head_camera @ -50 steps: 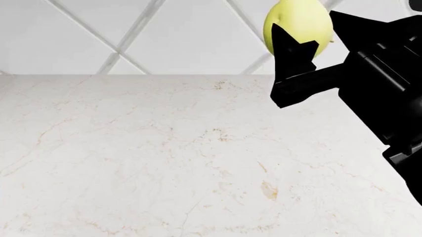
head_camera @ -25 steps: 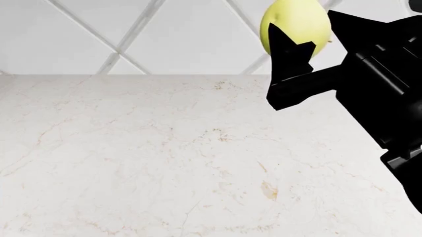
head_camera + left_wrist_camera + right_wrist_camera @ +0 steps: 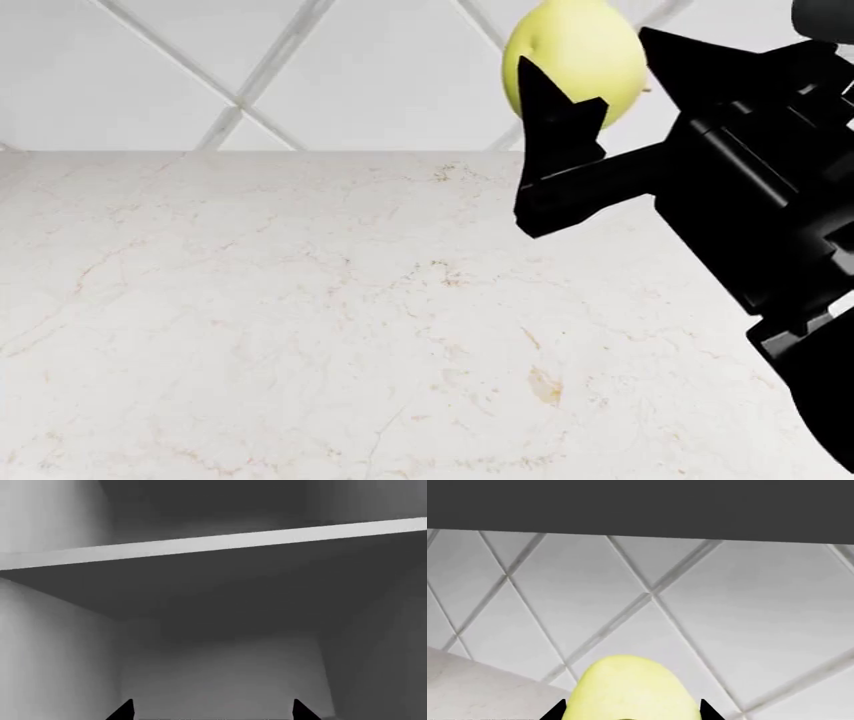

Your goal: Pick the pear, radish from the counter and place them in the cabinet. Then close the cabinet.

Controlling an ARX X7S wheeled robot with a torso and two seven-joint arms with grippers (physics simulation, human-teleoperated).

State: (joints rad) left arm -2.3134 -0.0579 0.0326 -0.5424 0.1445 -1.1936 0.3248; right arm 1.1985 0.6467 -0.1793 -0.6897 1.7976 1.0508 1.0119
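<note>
While raised above the counter (image 3: 267,320), the right gripper (image 3: 594,85) clamps the pear (image 3: 574,45); left gripper (image 3: 212,711) spread apart, nothing between tips, facing a shelf (image 3: 213,545).

Inside of a grey cabinet (image 3: 220,675), seen from close in. Pale shelf (image 3: 213,542) running across, front edge lit, underside in deep shadow. Side walls and a lighter back wall closing off the compartment under the shelf. Darker compartment above the shelf. Two black fingers (image 3: 123,711) poking in at the picture's edge, tips well apart, with only bare cabinet wall showing between them.
</note>
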